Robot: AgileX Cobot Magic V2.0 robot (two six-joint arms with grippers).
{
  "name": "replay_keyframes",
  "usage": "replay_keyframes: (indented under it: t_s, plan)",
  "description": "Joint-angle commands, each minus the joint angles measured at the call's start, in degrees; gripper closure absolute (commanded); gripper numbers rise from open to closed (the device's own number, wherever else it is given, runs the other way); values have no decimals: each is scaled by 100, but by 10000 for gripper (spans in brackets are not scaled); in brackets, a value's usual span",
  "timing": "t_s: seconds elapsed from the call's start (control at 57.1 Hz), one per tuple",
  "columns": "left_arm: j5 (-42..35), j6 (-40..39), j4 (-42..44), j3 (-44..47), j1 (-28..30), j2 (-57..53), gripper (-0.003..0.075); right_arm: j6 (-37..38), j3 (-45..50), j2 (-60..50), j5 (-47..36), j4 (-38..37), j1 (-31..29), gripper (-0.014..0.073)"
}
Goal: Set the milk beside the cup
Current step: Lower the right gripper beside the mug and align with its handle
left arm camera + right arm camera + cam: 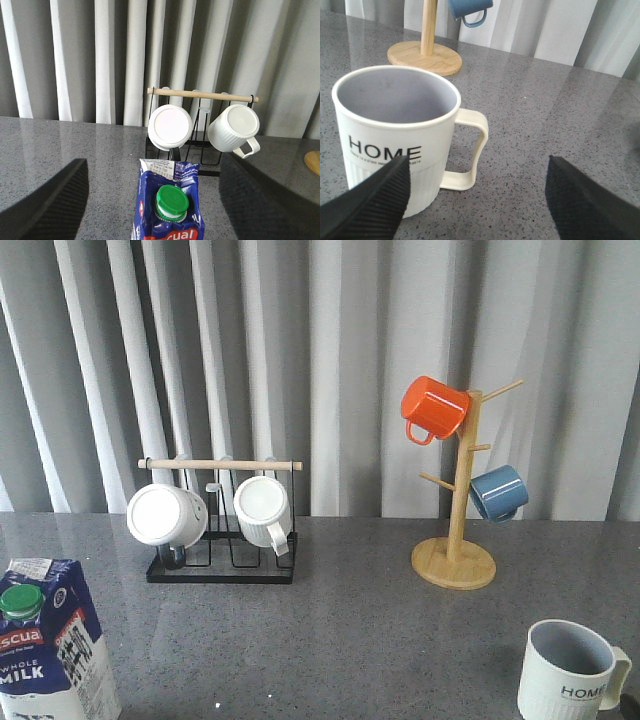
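In front of the milk (170,210), left gripper (155,200) spread wide, right gripper (475,200) spread wide beside cup (395,135).

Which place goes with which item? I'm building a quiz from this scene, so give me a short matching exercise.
Things:
1. milk
2. cup
3. orange mug
4. white mugs

Places:
A. hanging on the wooden tree
B. near left corner of the table
C. on the black wire rack
D. near right corner of the table

Pairs: 1-B, 2-D, 3-A, 4-C
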Motion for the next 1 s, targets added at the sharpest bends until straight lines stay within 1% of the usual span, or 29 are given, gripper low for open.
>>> replay_keyframes:
  t_s: [0.0, 0.123, 0.333, 0.455, 0.63, 0.98]
  plan:
    - [-429, -4, -14, -200, -29, -4, 186, -151, -125, 137, -653, 113, -41, 59]
    - [-429, -4, -14, -200, -29, -4, 186, -218, -125, 383, -810, 308, -41, 59]
    - [-429, -4, -14, -200, -29, -4, 186, -395, -125, 820, -1334, 689, -41, 59]
    - [-429, -4, -14, -200, -29, -4, 186, -511, -143, 1088, -1466, 728, -47, 59]
    - [-429, -4, -14, -200, -29, -4, 186, -488, -155, 1377, -1885, 793, -178, 59]
    - [-429, -4, -14, -200, -29, -4, 186, -427, -590, 1427, -1546, 671, -178, 59]
